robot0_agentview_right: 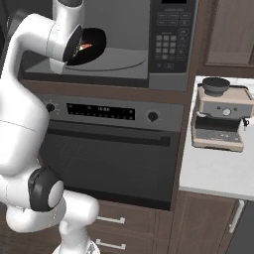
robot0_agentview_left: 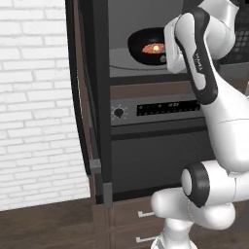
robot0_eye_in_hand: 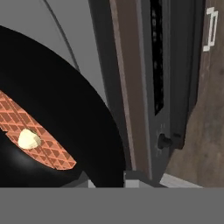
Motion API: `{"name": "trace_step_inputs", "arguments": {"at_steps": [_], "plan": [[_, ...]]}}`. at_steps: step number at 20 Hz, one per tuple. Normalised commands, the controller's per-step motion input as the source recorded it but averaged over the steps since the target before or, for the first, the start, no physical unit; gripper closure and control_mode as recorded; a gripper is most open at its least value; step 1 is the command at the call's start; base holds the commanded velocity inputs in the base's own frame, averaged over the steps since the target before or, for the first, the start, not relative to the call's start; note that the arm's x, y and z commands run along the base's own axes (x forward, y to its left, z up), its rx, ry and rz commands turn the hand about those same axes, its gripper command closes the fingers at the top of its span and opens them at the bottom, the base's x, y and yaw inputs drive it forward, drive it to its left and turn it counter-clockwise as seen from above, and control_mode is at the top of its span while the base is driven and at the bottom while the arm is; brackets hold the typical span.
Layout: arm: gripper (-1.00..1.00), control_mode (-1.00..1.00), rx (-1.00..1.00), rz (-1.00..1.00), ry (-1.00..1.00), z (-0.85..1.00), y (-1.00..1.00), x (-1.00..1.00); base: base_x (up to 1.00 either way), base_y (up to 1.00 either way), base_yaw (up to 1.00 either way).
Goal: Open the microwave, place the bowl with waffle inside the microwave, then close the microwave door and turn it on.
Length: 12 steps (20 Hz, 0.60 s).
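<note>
The microwave point(robot0_agentview_left: 121, 19) stands open, its keypad panel point(robot0_agentview_right: 168, 39) on the right. The microwave door point(robot0_agentview_left: 90, 97) is swung out wide to the left, edge-on to the left base view. Inside the grey cavity, over the round turntable point(robot0_agentview_left: 124, 63), is the black bowl point(robot0_agentview_left: 143, 48) with the orange waffle point(robot0_agentview_left: 153, 48) in it. My gripper point(robot0_eye_in_hand: 108, 178) reaches into the cavity and is shut on the bowl's point(robot0_eye_in_hand: 74, 113) near rim, one fingertip point(robot0_eye_in_hand: 135, 177) outside it. The waffle point(robot0_eye_in_hand: 48, 144) carries a pale butter lump. Whether the bowl point(robot0_agentview_right: 96, 39) rests on the turntable I cannot tell.
Below the microwave is an oven point(robot0_agentview_right: 104, 149) with knobs and a display strip point(robot0_agentview_left: 168, 107). Drawers point(robot0_agentview_left: 136, 219) lie under it. A coffee machine point(robot0_agentview_right: 221, 116) stands on the white counter point(robot0_agentview_right: 213, 173) to the right. A white brick wall point(robot0_agentview_left: 34, 97) is left of the door.
</note>
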Motion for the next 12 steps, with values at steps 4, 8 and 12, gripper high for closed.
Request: {"name": "trace_step_inputs", "arguments": {"at_steps": [4, 8, 12], "plan": [[1.0, -1.0, 0.0, -0.03, 0.07, -0.02, 0.0, 0.71, 0.0, 0.0, 0.0], [1.0, -1.0, 0.0, -0.01, 0.08, -0.04, 0.0, 0.66, 0.0, 0.0, 0.0], [1.0, -1.0, 0.0, 0.0, 0.04, -0.21, 0.0, 0.4, 0.0, 0.0, 0.0]]}}
